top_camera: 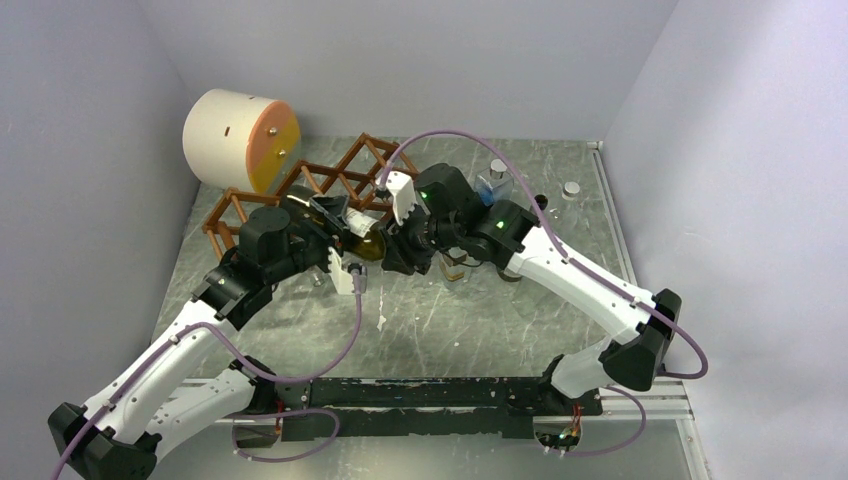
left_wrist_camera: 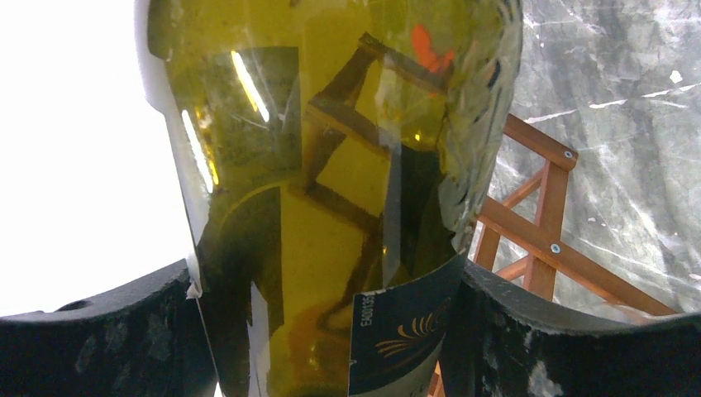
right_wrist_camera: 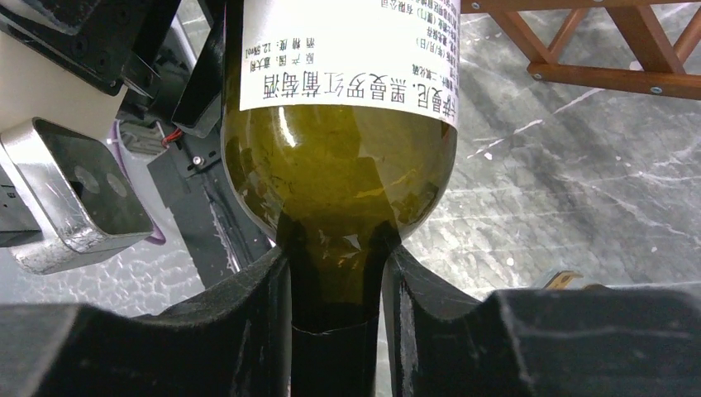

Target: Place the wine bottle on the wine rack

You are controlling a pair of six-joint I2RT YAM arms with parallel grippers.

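Note:
The wine bottle (top_camera: 368, 243), olive-green glass with a white label, hangs above the table between my two arms, just in front of the wine rack (top_camera: 330, 185). My left gripper (top_camera: 345, 250) is shut on the bottle's body. In the left wrist view its black fingers (left_wrist_camera: 99, 331) press both sides of the bottle (left_wrist_camera: 331, 165), with rack bars (left_wrist_camera: 546, 240) behind. My right gripper (top_camera: 400, 245) is shut on the neck. In the right wrist view its fingers (right_wrist_camera: 248, 322) clamp the dark neck below the bottle's shoulder (right_wrist_camera: 339, 165), and the rack (right_wrist_camera: 595, 66) lies at the upper right.
A cream-and-orange drum (top_camera: 240, 140) stands at the back left, beside the rack. Small items sit at the back right: a clear cup (top_camera: 492, 180) and a white cap (top_camera: 571, 188). Grey walls close in on both sides. The left arm's wrist hardware (right_wrist_camera: 74, 198) is close to the bottle.

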